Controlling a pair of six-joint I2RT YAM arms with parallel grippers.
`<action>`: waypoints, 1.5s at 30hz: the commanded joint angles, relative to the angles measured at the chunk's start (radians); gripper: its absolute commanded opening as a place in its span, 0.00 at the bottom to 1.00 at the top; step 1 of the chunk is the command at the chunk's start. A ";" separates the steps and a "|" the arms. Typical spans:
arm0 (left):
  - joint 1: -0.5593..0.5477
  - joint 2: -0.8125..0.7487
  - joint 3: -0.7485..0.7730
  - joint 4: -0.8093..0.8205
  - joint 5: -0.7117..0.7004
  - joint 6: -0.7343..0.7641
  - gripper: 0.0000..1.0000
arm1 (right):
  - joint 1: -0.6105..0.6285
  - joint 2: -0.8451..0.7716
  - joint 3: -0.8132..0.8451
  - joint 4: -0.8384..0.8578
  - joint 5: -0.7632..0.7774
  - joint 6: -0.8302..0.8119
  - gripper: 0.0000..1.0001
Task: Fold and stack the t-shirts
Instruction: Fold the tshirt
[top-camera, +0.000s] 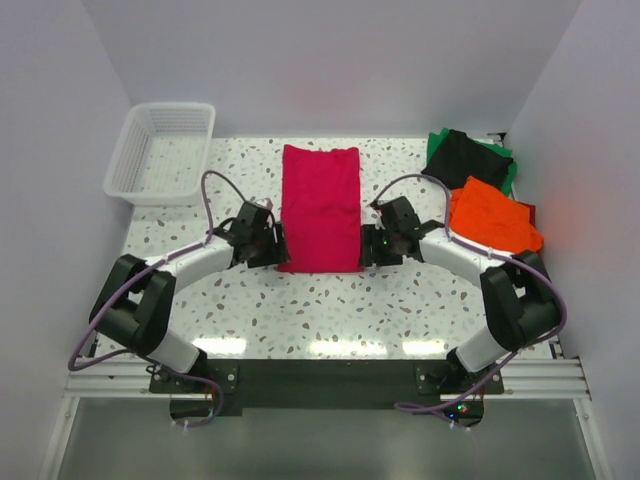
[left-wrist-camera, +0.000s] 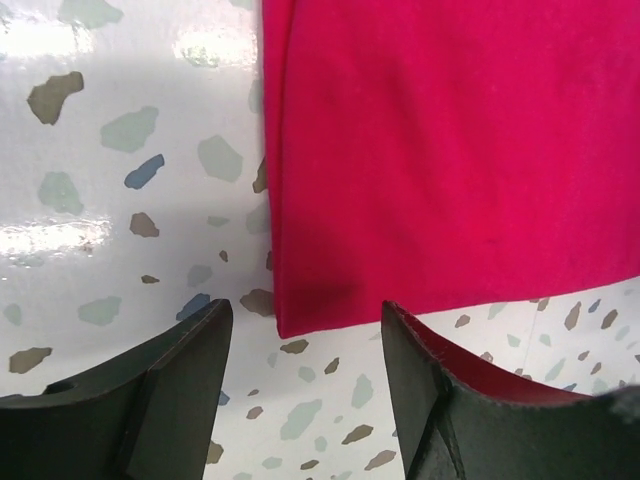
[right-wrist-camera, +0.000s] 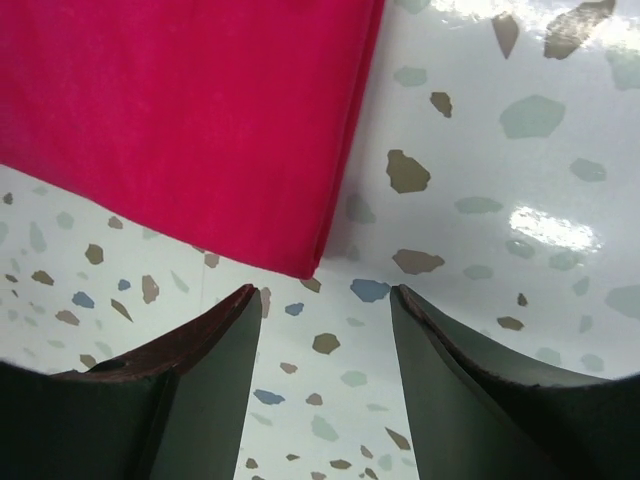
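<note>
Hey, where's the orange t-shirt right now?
In the top view, the orange t-shirt lies near the right edge of the table, overlapping the black t-shirt behind it, to the right of the folded crimson-pink t-shirt.

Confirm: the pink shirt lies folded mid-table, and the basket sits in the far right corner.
Wrong corner: the basket sits in the far left corner, as the top view shows. The pink shirt does lie folded mid-table.
</note>
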 joint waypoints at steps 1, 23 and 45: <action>0.017 -0.059 -0.091 0.195 0.070 -0.075 0.65 | 0.001 -0.055 -0.062 0.186 -0.071 0.065 0.57; 0.017 -0.012 -0.188 0.320 0.058 -0.108 0.23 | 0.001 0.057 -0.131 0.309 -0.106 0.120 0.24; -0.132 -0.326 -0.267 -0.024 -0.058 -0.196 0.00 | 0.039 -0.254 -0.348 0.156 -0.180 0.141 0.00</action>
